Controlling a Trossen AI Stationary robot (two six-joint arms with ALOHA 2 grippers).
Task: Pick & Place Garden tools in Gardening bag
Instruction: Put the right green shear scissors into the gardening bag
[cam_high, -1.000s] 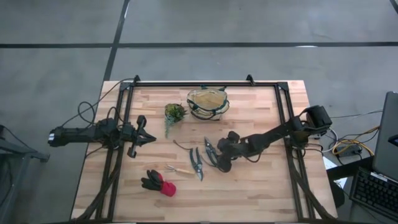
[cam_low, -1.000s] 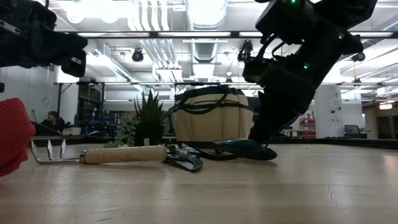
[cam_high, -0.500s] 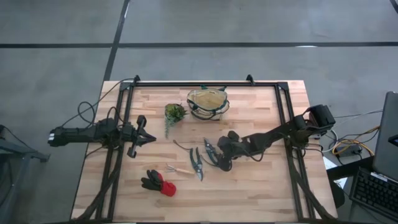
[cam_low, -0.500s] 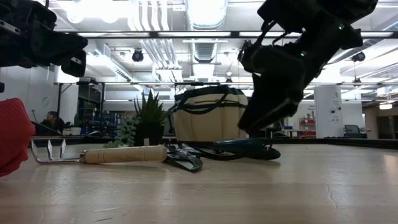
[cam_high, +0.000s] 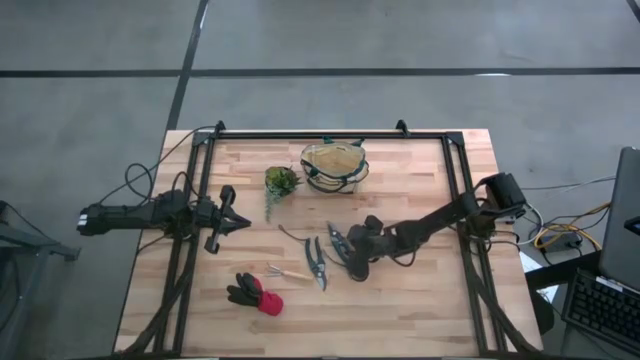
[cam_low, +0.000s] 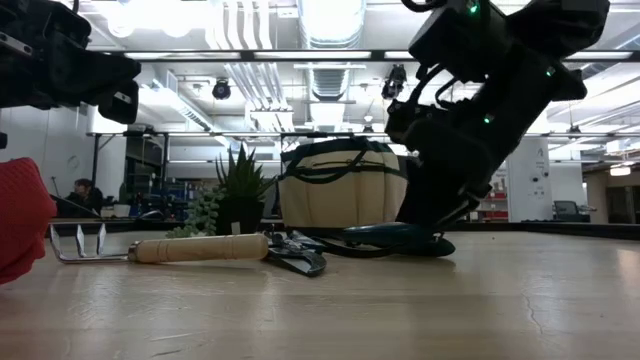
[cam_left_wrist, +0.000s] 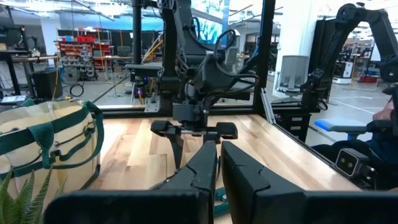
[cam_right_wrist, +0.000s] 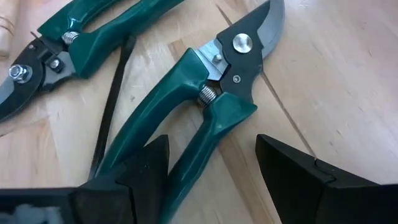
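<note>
Two green-handled pruning shears lie flat on the wooden table: one (cam_high: 337, 243) under my right gripper, the other (cam_high: 317, 262) just to its left. A wooden-handled hand tool (cam_high: 291, 272) and the black-and-red gloves (cam_high: 254, 294) lie nearer the front. The tan bag (cam_high: 335, 165) with green trim stands at the far middle. My right gripper (cam_right_wrist: 211, 168) is open and low over the first shears (cam_right_wrist: 205, 106), only one of the handles between its fingers; I cannot tell if they touch. My left gripper (cam_high: 243, 222) is shut and empty at the table's left.
A small green potted plant (cam_high: 281, 181) stands left of the bag. A thin dark cord (cam_right_wrist: 112, 106) lies on the wood between the two shears. A black frame (cam_high: 330, 135) runs along the table's far and side edges. Bare wood lies at the front right.
My right gripper has lifted and tipped a little above the shears, then come back down over their handles, ending slightly farther toward the table's left. The shears have stayed flat in place.
</note>
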